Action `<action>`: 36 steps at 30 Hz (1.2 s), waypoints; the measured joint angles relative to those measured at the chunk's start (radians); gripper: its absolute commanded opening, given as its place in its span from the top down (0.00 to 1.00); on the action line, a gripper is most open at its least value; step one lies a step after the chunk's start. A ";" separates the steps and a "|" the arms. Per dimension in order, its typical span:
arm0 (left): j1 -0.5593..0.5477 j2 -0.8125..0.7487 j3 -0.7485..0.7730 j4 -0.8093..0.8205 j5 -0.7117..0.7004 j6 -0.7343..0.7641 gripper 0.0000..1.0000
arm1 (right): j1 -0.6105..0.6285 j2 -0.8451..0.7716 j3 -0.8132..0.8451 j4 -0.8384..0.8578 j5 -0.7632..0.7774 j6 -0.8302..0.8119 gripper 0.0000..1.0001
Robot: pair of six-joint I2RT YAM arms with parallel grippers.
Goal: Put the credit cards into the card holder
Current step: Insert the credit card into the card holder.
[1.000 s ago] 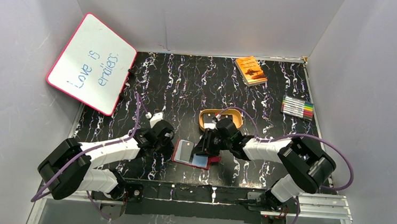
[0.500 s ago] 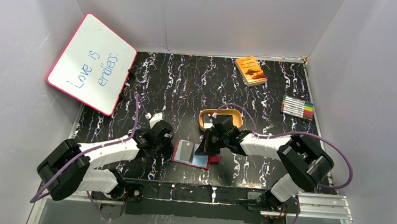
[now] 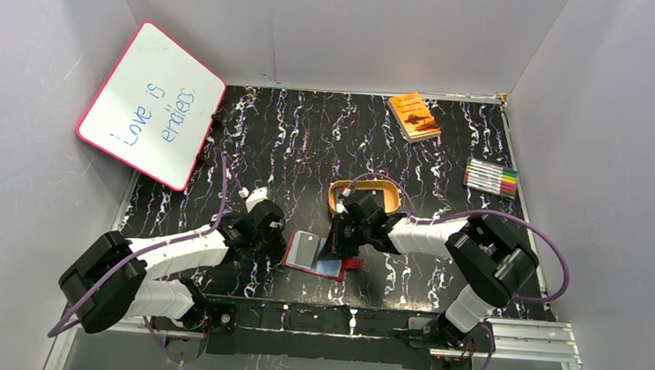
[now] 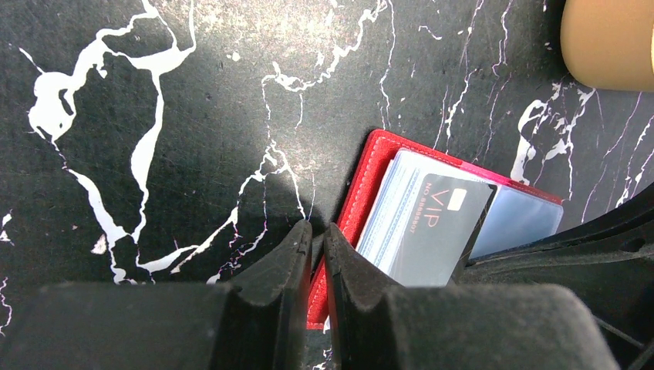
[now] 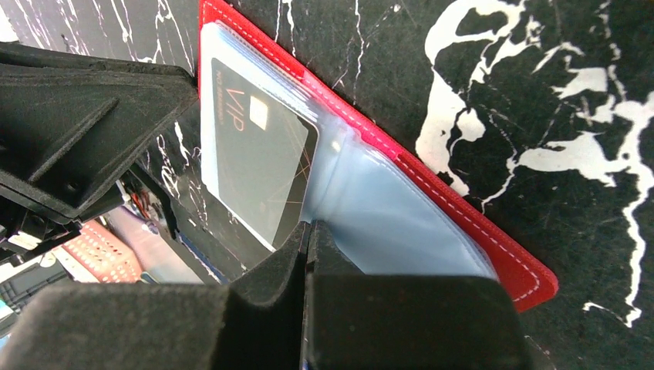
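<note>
The dark red card holder lies open near the table's front, its clear sleeves fanned out. A dark grey credit card marked VIP rests on the left stack of sleeves. My left gripper is shut on the holder's red left edge, which shows between the jaws. My right gripper is shut at the inner edge of a pale blue sleeve, which bulges up toward its tips. In the top view the left gripper and the right gripper flank the holder. Another dark card is visible in the gold tray.
A gold oval tray sits just behind the right wrist. Farther back lie an orange book and a pack of markers at the right. A whiteboard leans on the left wall.
The right gripper has closed its jaws and its wrist has shifted a little to the left over the holder. The left gripper keeps its hold in the same place.
</note>
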 measured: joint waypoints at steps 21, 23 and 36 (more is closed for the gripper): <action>0.002 -0.014 -0.018 0.019 0.003 -0.008 0.89 | 0.030 0.023 0.037 -0.011 -0.010 -0.008 0.90; 0.002 -0.020 -0.018 0.010 0.004 -0.012 0.87 | 0.031 0.017 0.037 -0.028 0.000 -0.014 0.85; -0.001 -0.127 -0.037 -0.122 -0.002 -0.032 0.59 | 0.019 -0.275 0.021 -0.254 0.163 -0.097 0.40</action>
